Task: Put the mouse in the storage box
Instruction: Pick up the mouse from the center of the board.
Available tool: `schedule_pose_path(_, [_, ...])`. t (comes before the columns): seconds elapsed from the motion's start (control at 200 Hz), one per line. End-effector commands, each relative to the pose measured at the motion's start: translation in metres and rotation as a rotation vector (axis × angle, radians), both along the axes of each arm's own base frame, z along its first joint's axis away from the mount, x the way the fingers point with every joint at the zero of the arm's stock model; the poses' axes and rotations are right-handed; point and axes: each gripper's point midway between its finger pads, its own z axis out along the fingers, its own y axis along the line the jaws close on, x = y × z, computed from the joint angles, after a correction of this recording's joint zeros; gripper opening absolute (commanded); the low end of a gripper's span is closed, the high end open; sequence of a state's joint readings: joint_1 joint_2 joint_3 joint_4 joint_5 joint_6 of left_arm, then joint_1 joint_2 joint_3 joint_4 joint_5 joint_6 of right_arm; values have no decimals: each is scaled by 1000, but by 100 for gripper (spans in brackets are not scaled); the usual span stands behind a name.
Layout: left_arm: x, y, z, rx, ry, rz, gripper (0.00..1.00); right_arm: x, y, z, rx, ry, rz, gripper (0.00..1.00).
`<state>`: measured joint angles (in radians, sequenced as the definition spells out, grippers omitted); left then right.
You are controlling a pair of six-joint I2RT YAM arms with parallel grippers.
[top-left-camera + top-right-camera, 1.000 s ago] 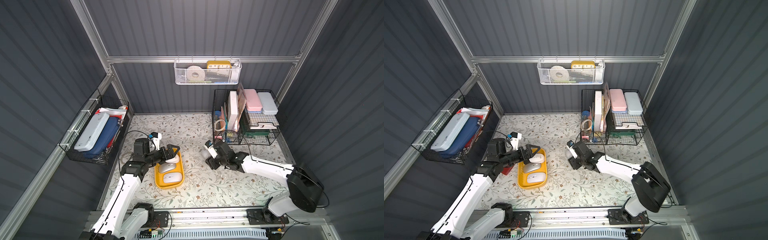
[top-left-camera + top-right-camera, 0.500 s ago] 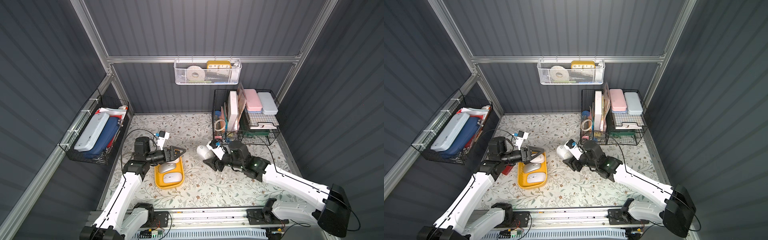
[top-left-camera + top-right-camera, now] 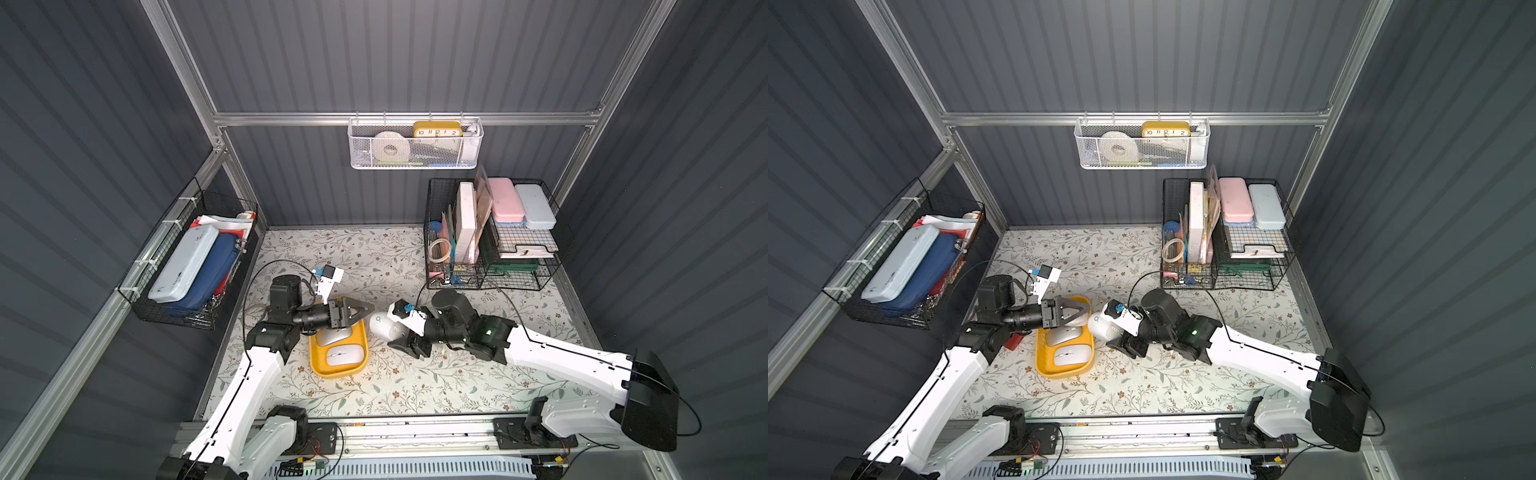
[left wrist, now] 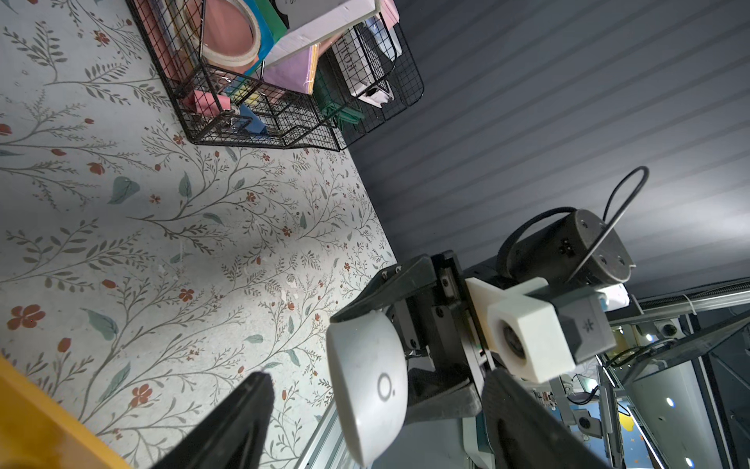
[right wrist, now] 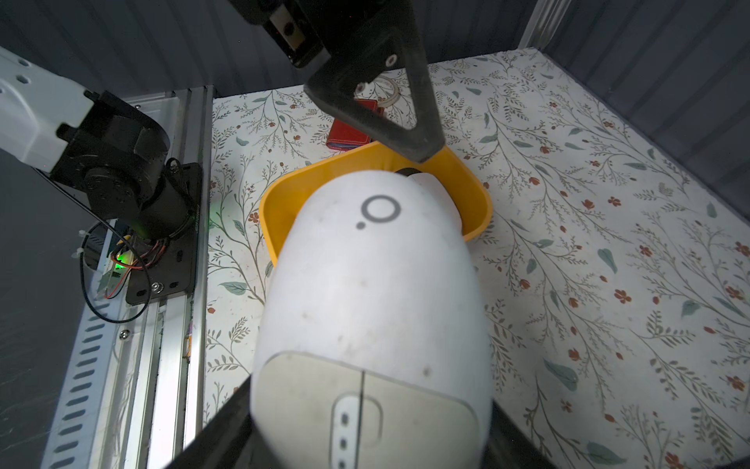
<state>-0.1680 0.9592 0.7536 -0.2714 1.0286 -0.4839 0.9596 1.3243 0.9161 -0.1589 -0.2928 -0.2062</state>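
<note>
A white mouse [image 3: 384, 326] [image 3: 1102, 326] [image 5: 373, 284] hangs well above the table, and my right gripper [image 3: 397, 332] [image 5: 367, 430] is shut on its button end. It sits right beside the far end of the storage box [image 3: 332, 372] [image 3: 1059, 372] [image 5: 284, 203], a shallow yellow tray. Three other mice [image 3: 332, 334] [image 3: 346, 355] lie in the tray. My left gripper [image 3: 370, 311] [image 4: 375, 379] is open and level over the tray's far end, facing the mouse [image 4: 367, 385]. The mouse's rear lies just in front of the left fingertips.
Black wire baskets [image 3: 490, 249] full of stationery stand at the back right. Another wire basket [image 3: 187, 270] hangs on the left wall, and a white mesh basket [image 3: 415, 145] on the back wall. A small red item [image 3: 1013, 341] lies left of the tray.
My right arm has lifted the mouse off the table and carried it left to the tray's side. My left gripper has risen further above the tray, swung towards the mouse and narrowed a little.
</note>
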Motion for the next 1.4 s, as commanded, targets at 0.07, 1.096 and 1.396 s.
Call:
schedule_pose_path(0.07, [-11,-4,-6,11,7,-43,84,-1,21,24,33,-75,51,40])
schedule_pose_path(1.096, [-11,-16,-29,92,66,-25,6,23,35,30,-18,-187,-13,61])
schedule_pose_path(1.396, [12,5,-40,209,86,195,0,47,7,29,14,-235,-242,99])
